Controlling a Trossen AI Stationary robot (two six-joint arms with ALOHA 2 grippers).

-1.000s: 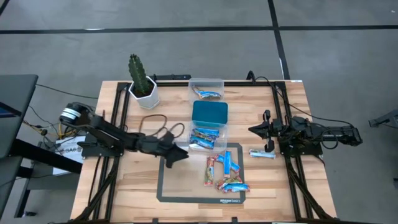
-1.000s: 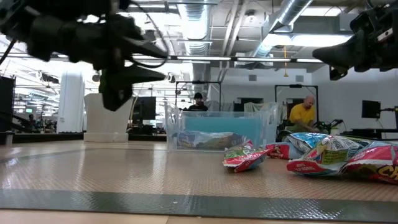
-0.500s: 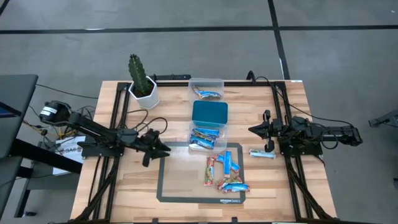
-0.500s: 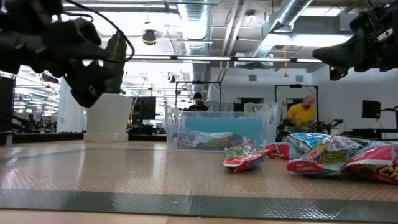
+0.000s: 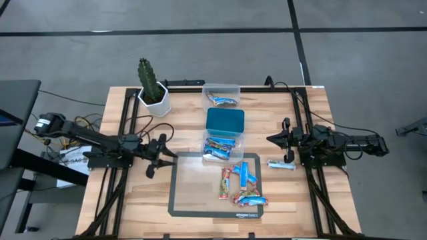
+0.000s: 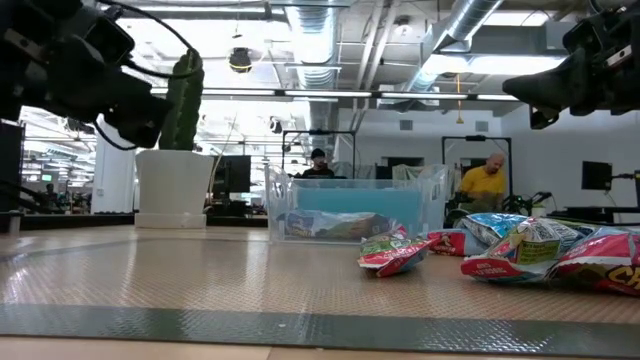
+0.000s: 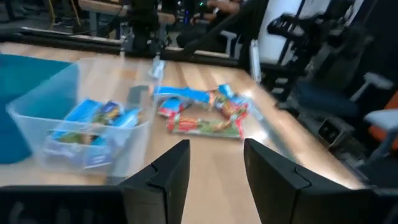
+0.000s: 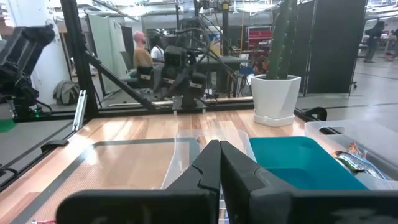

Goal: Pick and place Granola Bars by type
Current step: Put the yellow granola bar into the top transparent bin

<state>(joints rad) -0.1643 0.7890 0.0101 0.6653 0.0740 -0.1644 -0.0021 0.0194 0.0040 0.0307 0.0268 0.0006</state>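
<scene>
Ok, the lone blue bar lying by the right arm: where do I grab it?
Probably from straight above. The blue bar lies flat and alone on the wood, beside the right gripper. Close the fingers across its narrow width at mid-length; its long sides are clear of everything.

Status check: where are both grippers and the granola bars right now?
Left gripper open, empty, at mat's left edge. Right gripper shut, parked right. Granola bars loose on mat. Nothing in the way.

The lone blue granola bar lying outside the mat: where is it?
In the high view, the lone blue granola bar lies right of the dark-bordered mat, under the right gripper.
</scene>
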